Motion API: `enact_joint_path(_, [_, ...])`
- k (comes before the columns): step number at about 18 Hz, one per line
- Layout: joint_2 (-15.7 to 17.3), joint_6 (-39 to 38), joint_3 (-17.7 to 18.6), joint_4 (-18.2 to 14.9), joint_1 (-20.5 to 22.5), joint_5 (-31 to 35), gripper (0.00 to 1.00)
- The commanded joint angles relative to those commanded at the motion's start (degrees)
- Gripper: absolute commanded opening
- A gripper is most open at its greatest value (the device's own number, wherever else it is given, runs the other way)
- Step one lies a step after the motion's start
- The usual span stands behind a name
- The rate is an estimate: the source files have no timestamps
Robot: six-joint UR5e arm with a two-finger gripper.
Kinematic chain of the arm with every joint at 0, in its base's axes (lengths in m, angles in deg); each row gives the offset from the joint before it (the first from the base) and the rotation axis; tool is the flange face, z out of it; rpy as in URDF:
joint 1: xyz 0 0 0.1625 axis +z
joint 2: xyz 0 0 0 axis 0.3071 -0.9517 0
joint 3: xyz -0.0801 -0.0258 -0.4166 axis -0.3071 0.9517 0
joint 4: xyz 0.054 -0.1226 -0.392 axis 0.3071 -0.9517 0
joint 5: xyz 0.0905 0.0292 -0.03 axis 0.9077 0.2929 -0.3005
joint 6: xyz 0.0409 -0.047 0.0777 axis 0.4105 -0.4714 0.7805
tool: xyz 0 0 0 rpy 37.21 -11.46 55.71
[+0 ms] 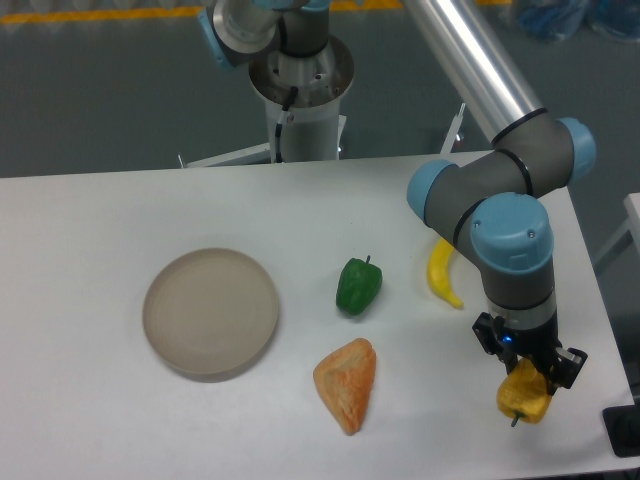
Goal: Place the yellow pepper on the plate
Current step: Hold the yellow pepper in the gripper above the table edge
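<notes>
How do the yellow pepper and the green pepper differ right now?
The yellow pepper sits at the hand near the table's right front edge; the green pepper lies free mid-table, nearer the plate. Yellow's stem points down-left, green's up. Both look similar in size.

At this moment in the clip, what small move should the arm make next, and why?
Probably a short straight lift. The gripper is held well up at the table's right edge with its jaws closed around the yellow pepper, stem pointing down. The plate lies empty far across the table, with the green pepper and an orange wedge-shaped piece between, so clearance comes first.
</notes>
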Motion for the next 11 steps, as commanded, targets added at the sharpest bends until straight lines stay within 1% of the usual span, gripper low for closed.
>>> enact_joint_path(5, [0.26, 0.00, -0.09, -0.09, 0.09, -0.09, 0.31])
enact_joint_path(6, [0.70, 0.09, 0.61, -0.09, 0.09, 0.00, 0.31])
enact_joint_path(8, [0.88, 0.09, 0.70, -0.35, 0.17, -0.09, 0.31])
enact_joint_path(11, [1.32, 0.00, 0.79, -0.70, 0.26, -1.23, 0.31])
